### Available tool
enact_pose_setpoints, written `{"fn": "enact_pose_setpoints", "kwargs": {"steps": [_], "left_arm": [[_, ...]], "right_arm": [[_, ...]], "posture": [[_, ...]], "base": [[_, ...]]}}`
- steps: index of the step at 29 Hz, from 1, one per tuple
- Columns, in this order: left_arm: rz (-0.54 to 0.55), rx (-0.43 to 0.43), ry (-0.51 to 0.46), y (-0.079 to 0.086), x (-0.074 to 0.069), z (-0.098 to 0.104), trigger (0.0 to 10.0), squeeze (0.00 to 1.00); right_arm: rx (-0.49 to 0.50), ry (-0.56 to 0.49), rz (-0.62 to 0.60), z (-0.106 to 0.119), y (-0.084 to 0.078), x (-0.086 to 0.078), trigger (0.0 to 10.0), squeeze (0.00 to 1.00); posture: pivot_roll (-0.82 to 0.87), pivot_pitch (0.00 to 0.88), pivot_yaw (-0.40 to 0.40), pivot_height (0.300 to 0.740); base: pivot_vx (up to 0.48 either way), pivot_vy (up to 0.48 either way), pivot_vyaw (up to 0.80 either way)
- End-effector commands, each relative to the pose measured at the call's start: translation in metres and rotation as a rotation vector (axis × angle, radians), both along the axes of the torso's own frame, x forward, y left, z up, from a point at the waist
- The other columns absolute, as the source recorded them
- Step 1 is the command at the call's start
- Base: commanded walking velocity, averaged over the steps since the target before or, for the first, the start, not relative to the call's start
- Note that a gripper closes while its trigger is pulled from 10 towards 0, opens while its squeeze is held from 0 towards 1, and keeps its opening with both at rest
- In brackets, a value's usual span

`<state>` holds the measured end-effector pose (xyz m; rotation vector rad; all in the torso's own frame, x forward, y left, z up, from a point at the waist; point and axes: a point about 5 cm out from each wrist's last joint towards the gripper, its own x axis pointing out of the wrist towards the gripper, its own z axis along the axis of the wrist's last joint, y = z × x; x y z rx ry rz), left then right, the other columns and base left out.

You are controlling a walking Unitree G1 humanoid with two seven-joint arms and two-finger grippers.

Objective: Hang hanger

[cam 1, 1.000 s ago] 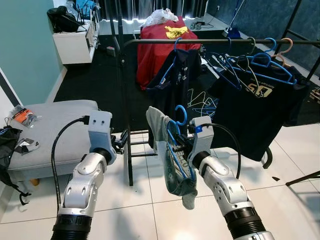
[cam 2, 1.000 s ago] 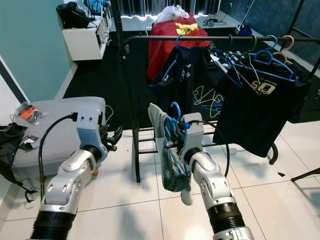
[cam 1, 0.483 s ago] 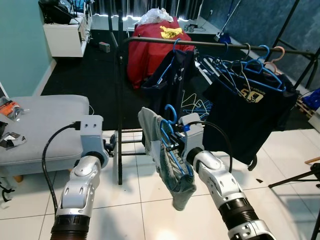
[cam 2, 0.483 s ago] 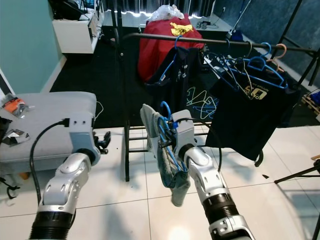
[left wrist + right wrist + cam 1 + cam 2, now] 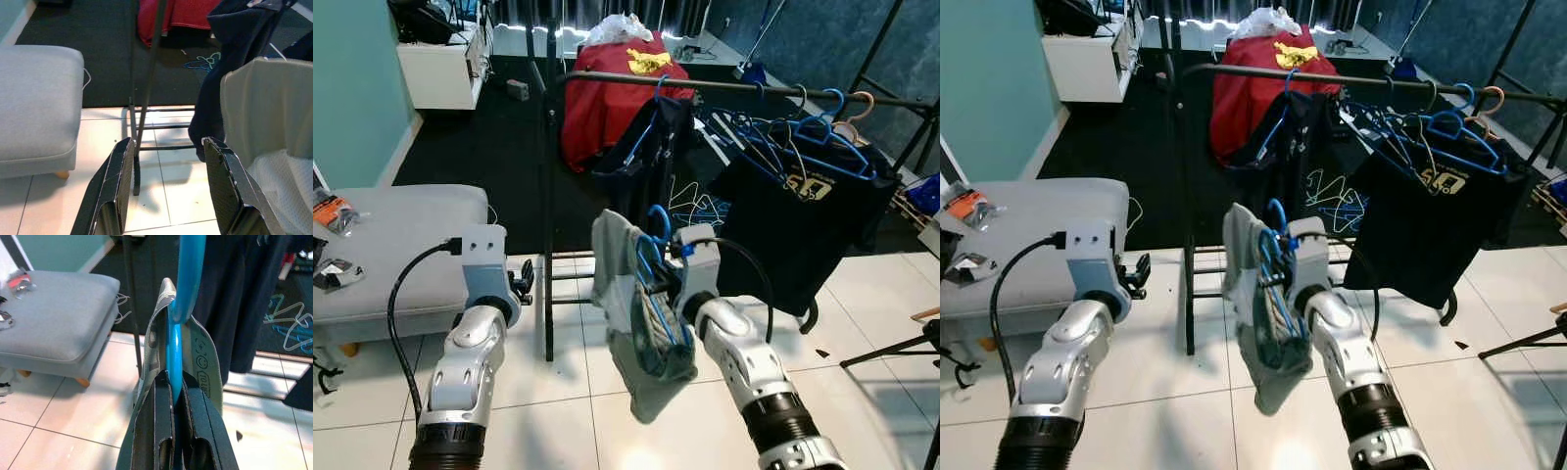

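A blue plastic hanger (image 5: 658, 223) carrying a grey garment (image 5: 619, 284) hangs in front of me, below the black clothes rail (image 5: 724, 86). My right gripper (image 5: 170, 378) is shut on the hanger's neck just under the hook, with the grey cloth (image 5: 201, 355) draped on both sides of its fingers. The hook sits well below the rail and nearer to me than the rack. My left gripper (image 5: 168, 143) is open and holds nothing. It is level with the rack's left post (image 5: 548, 196) and points past it.
Dark shirts (image 5: 803, 211) on blue hangers crowd the rail's right half, and another dark shirt (image 5: 651, 147) hangs nearer its left end. A grey padded bench (image 5: 391, 235) stands at left. Behind the rack are a red-covered heap (image 5: 607, 93), loose hangers (image 5: 697, 201) on the floor and a white cabinet (image 5: 440, 73).
The camera has shifted, so the whole scene moved. My right gripper keeps its hold and has kept the hanger at about the same height; the garment's lower end has swung left. The left gripper stays open.
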<state>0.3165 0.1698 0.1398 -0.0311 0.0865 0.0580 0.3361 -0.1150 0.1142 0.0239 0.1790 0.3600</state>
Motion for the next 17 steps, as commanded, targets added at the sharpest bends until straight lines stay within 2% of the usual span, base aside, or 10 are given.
{"fn": "enact_pose_setpoints", "kwargs": {"steps": [1,7,17], "left_arm": [[-0.03,-0.007,-0.004,-0.007,0.001,0.0,10.0,0.0],[-0.063,-0.013,-0.013,-0.012,0.003,0.001,10.0,0.0],[-0.079,-0.03,-0.03,-0.015,0.002,0.003,10.0,0.0]], "right_arm": [[0.015,-0.014,-0.014,0.003,-0.004,0.0,10.0,0.0],[0.021,-0.035,0.027,0.007,-0.003,0.0,10.0,0.0],[0.011,-0.062,0.024,0.013,-0.007,0.001,10.0,0.0]], "posture": [[0.03,0.019,-0.058,0.74],[0.02,0.014,-0.059,0.74],[0.01,0.022,-0.058,0.74]], "base": [[0.0,0.0,0.0],[0.0,0.0,0.0],[0.318,0.0,0.0]]}}
